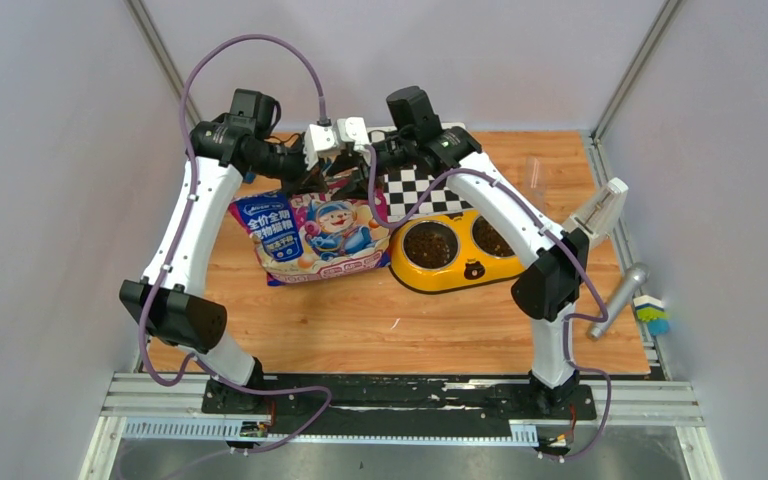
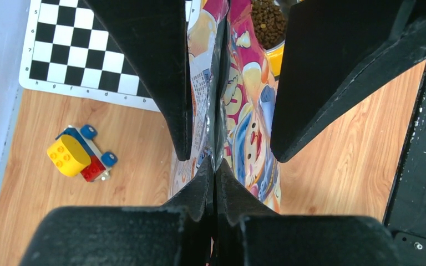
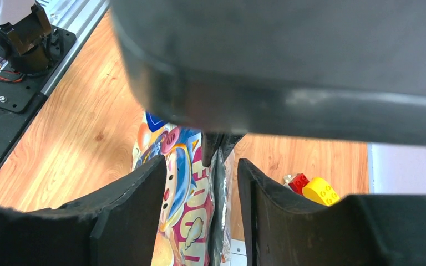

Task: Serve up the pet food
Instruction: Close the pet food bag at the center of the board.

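The glossy pink-purple-blue cat food bag (image 1: 315,235) stands on the wooden table with its top edge at the back. My left gripper (image 1: 312,175) is shut on that sealed top edge, as the left wrist view (image 2: 216,166) shows. My right gripper (image 1: 352,165) is open, and its fingers (image 3: 127,216) straddle the same edge of the bag (image 3: 191,205) without pinching it. Dark brown kibble (image 1: 430,243) lies in both steel cups of the yellow double bowl (image 1: 470,272) to the right of the bag. It also shows in the left wrist view (image 2: 269,22).
A checkerboard mat (image 1: 420,185) lies behind the bowl. A yellow, red and blue toy brick car (image 2: 77,155) sits behind the bag. A clear cup (image 1: 535,172), a white scoop (image 1: 600,210), a silver tool (image 1: 620,295) and a small stack of toy bricks lie along the right edge.
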You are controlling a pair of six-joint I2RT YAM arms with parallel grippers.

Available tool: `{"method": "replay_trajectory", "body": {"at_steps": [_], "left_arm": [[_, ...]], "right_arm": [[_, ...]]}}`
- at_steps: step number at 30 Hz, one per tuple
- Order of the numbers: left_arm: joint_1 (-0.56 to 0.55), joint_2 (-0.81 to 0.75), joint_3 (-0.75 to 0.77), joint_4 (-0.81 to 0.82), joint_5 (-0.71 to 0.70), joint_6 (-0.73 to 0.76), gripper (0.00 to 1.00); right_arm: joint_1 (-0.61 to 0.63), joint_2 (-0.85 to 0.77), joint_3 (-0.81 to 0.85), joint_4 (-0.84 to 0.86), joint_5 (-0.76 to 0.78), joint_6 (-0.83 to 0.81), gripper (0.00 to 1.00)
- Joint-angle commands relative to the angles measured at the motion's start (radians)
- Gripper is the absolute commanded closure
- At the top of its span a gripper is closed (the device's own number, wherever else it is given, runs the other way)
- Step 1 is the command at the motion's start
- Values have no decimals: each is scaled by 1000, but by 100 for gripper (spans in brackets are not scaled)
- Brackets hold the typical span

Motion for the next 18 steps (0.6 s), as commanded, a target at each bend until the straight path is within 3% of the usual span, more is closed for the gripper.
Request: {"method": "replay_trajectory", "body": {"at_steps": [1,5,8,12,14,15,17,18], "left_arm": [[0,-47,15,50,88,-15,100],[0,-52,12,50,99,-16,100],[1,-62,11,56,104,-21,100],[1,-76,9,60,97,-26,100],[0,-85,6,59,82,-29,82],[0,-91,3,54,77,-25,63],[1,-107,-12,51,54,-15,47],[3,-114,-19,48,39,-10,46]], "right_arm": [[7,22,21,-3,29,-14,53],[8,21,16,0,36,-12,75],[6,18,5,1,54,-17,98],[1,7,-8,1,57,-19,100],[-2,1,-9,1,56,-19,100],[-3,-1,-8,0,55,-19,100],[-6,-5,-2,2,55,-18,100],[-6,-6,0,2,55,-17,100]]}}
